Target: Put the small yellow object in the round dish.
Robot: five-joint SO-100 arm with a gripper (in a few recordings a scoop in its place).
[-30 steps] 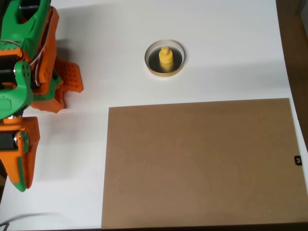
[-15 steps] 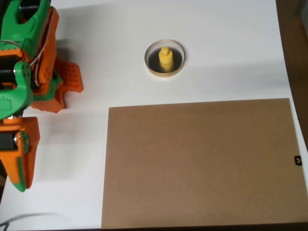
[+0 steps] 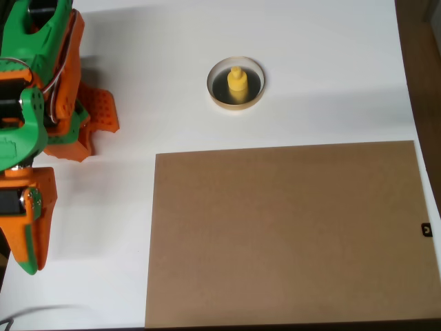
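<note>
The small yellow object point(image 3: 237, 84) stands upright inside the round dish point(image 3: 215, 74), a cream-rimmed dish with a dark inside, on the white table at the upper middle of the overhead view. My green and orange arm is folded at the left edge. Its gripper point(image 3: 100, 138) lies far to the left of the dish and holds nothing. One orange finger point(image 3: 100, 110) shows clearly. The other is partly tucked under the arm, so the gap between the jaws is unclear.
A large brown board point(image 3: 289, 234) lies flat across the lower middle and right of the white table point(image 3: 331, 76). The table's right edge runs along a dark strip at the far right.
</note>
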